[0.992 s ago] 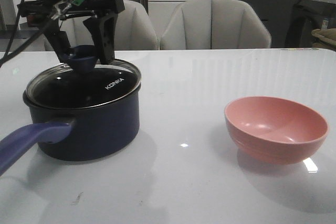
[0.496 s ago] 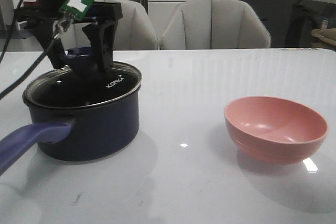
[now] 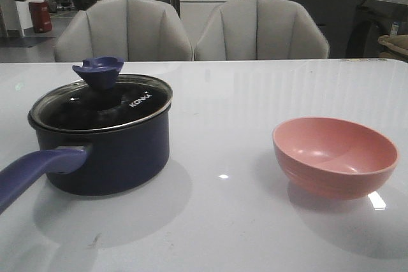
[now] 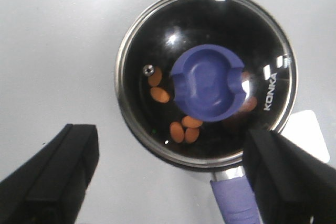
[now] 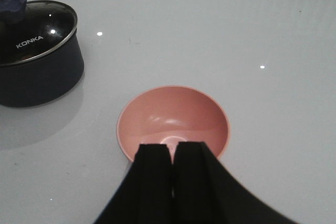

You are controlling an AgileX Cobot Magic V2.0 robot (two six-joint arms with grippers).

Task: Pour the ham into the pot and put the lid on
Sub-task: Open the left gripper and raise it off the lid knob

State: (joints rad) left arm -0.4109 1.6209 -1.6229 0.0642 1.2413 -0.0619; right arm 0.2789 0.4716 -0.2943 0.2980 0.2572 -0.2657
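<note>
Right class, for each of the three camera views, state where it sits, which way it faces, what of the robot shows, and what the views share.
Front view: level over the table, facing the chairs; sees the pot, lid and pink bowl; left end effector's fingers at the top left.
Left wrist view: straight down over the lid; ham shows through the glass; open left end effector.
Right wrist view: angled down at the bowl; shut right end effector.
Shared: all three show pot and lid.

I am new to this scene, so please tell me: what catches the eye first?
The dark pot stands on the robot's left with its glass lid on. Orange ham slices show through the glass. On the right sits an empty pink bowl.
</note>
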